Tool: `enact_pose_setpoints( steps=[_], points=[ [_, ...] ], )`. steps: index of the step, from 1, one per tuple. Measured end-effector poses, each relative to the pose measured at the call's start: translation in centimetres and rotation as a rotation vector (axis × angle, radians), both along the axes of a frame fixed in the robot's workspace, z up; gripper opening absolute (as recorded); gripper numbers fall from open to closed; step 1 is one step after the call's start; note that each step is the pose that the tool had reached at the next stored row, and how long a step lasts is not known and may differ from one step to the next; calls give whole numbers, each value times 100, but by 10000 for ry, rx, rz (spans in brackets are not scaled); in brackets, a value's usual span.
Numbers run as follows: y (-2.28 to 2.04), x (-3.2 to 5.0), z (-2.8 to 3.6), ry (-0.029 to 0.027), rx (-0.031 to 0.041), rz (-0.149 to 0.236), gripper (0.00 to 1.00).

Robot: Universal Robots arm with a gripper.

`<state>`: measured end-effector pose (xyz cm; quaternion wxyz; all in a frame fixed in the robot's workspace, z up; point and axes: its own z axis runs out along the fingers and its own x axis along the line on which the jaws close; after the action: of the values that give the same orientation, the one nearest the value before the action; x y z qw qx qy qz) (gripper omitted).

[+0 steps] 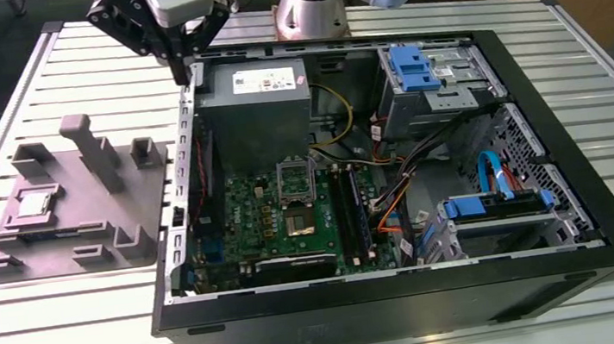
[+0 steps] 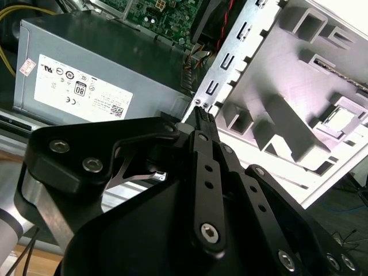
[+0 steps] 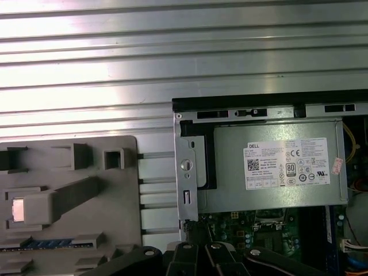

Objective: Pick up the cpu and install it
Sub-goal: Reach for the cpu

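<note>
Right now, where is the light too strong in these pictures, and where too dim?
First wrist view: glare streaks the table slats white, and the cpu on the tray is washed out. Second wrist view: the tray burns bright behind the dark gripper. Exterior view: the inside of the computer case lies in shadow.

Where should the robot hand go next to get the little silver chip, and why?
Probably sideways toward the grey tray, to the exterior view's left. The cpu lies in a recess on that tray, while the gripper hangs shut and empty over the computer case edge, beside the power supply.
</note>
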<state>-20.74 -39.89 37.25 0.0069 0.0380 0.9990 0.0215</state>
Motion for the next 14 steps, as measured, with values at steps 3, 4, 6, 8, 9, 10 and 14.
enact_pose_setpoints(
  steps=[3, 4, 6, 8, 9, 10, 14],
  points=[
    [0, -5, -4, 4, 0, 0, 10],
    [0, -6, -5, 5, 0, 0, 10],
    [0, -8, -7, 8, 0, 0, 10],
    [0, -11, -10, 10, 0, 0, 10],
    [0, -12, -11, 11, 0, 0, 10],
    [0, -14, -13, 12, 0, 0, 10],
    [0, -20, -18, 15, 0, 0, 10]
  ],
)
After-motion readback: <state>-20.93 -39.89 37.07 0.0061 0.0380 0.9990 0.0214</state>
